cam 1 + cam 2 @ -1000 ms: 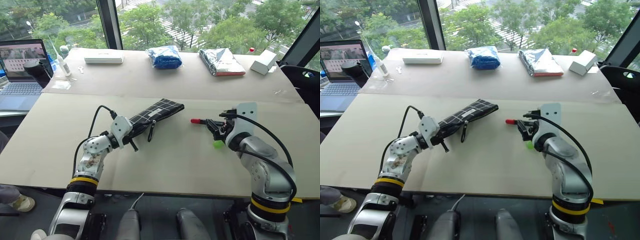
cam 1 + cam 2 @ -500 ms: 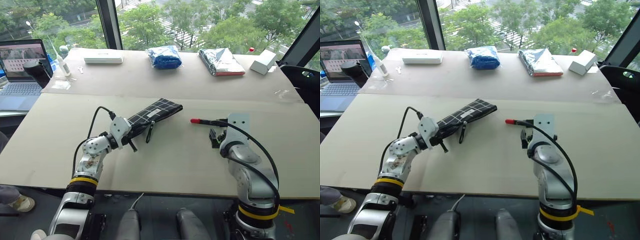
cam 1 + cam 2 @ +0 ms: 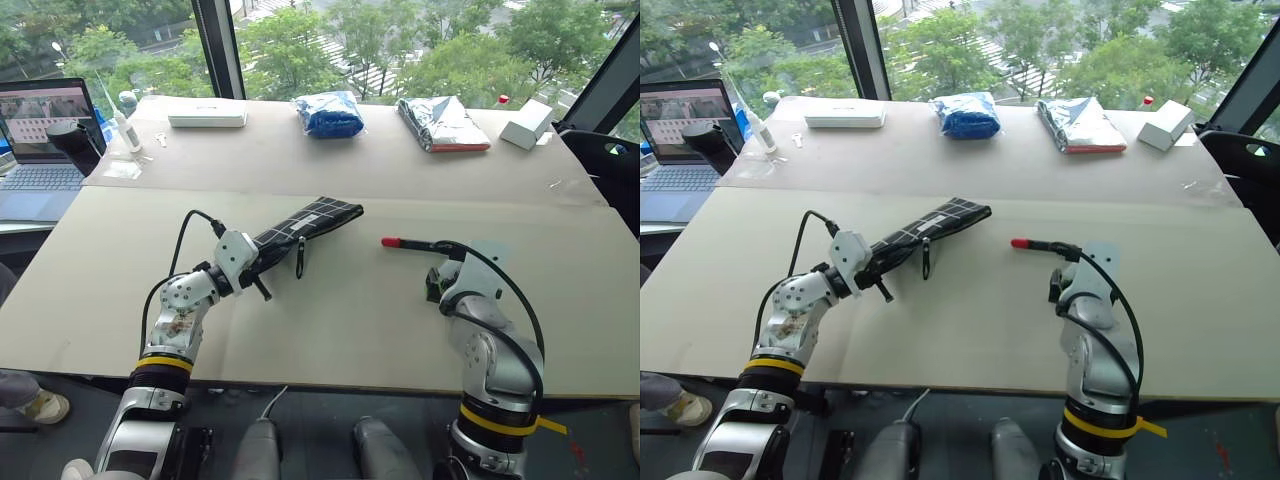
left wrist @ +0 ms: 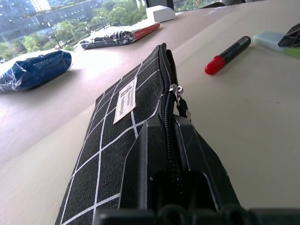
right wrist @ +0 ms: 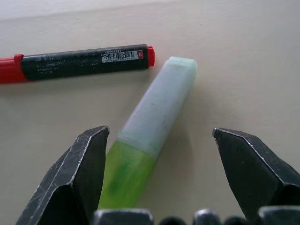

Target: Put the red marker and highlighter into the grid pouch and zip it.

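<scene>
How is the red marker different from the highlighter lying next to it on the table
The red marker is slim and long, with a black barrel and red cap; the highlighter is shorter and thicker, pale whitish with a green cap. The highlighter lies between the right gripper's open fingers, while the marker lies beyond them. They lie at an angle to each other. Both rest flat on the table, ungrasped.
</scene>
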